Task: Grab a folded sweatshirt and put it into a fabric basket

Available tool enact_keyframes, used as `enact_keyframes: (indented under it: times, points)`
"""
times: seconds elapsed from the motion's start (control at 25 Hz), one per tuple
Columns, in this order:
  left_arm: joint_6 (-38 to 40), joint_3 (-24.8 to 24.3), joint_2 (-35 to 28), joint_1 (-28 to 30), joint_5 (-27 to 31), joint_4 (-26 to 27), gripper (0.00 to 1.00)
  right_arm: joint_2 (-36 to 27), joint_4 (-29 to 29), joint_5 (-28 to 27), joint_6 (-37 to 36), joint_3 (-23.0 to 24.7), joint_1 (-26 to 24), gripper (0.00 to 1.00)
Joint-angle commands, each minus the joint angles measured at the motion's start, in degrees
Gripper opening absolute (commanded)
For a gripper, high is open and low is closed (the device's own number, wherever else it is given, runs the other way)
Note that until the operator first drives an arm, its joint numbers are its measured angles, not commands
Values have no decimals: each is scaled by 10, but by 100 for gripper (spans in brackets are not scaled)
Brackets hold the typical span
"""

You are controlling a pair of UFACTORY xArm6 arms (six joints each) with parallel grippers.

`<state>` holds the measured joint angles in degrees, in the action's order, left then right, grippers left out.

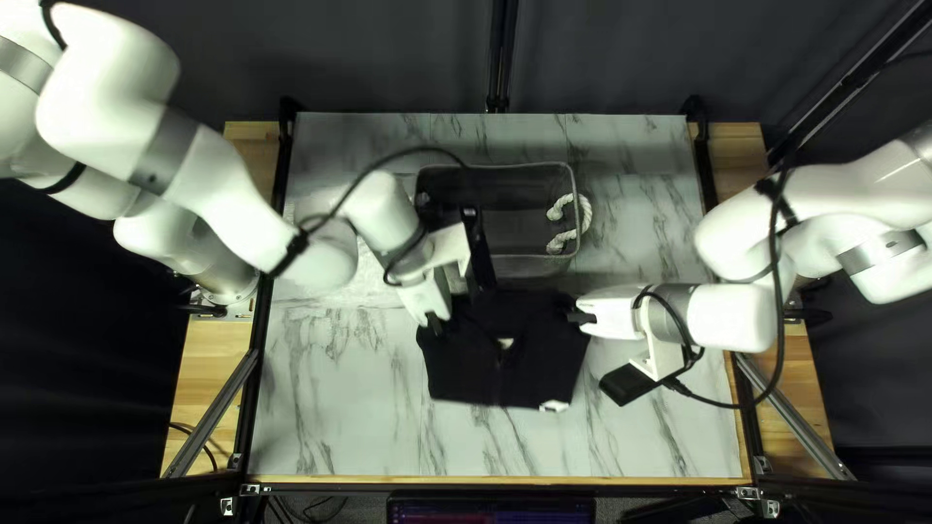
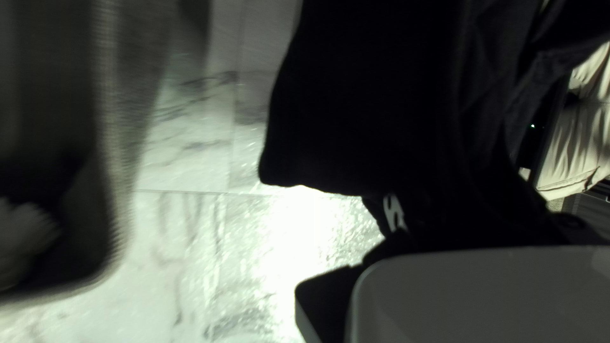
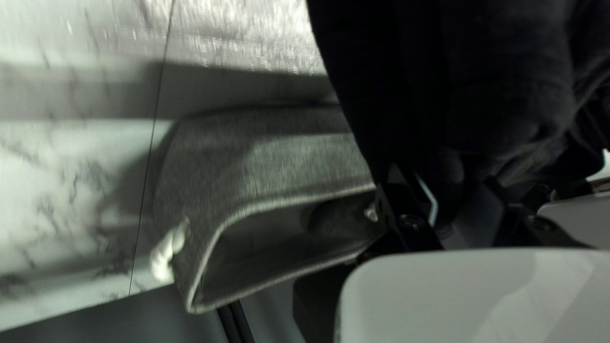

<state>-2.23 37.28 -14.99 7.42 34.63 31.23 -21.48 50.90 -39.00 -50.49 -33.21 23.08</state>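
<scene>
step in hand: carry. sweatshirt (image 1: 505, 367) appears raised over the worktop (image 1: 325, 398), on the near side of the basket (image 1: 532, 257), not in it. left pincer (image 1: 437, 324) closed on its left edge, right pincer (image 1: 581, 317) closed on its right; each is parted only by the cloth, though dark folds hide the tips. next: lift clear of the near rim, move far together, centre, lower, release. risk: hem snagging on rim.
</scene>
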Motion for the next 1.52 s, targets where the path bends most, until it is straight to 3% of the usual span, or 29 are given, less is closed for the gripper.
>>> enact_keyframes:
  times: [0.04, 0.4, 0.84, 0.96, 1.24, 1.52]
  points:
    - [-9, 39, -24, -41, 67, -24, 0, -26, -41, -38, -71, -28, -18, 0]
    - [-32, 105, -71, -114, 186, -62, 0, -73, -83, -105, -170, -73, -49, 0]
    - [-111, 233, -34, -232, 319, -71, 0, -117, -136, -67, -309, -68, -191, 0]
    - [-138, 250, -19, -263, 335, -68, 0, -134, -152, -48, -347, -55, -234, 0]
    - [-190, 239, 1, -307, 325, -54, 0, -115, -163, 28, -397, -31, -329, 0]
    - [-226, 226, 23, -331, 305, -46, 0, -72, -154, 89, -413, -30, -381, 0]
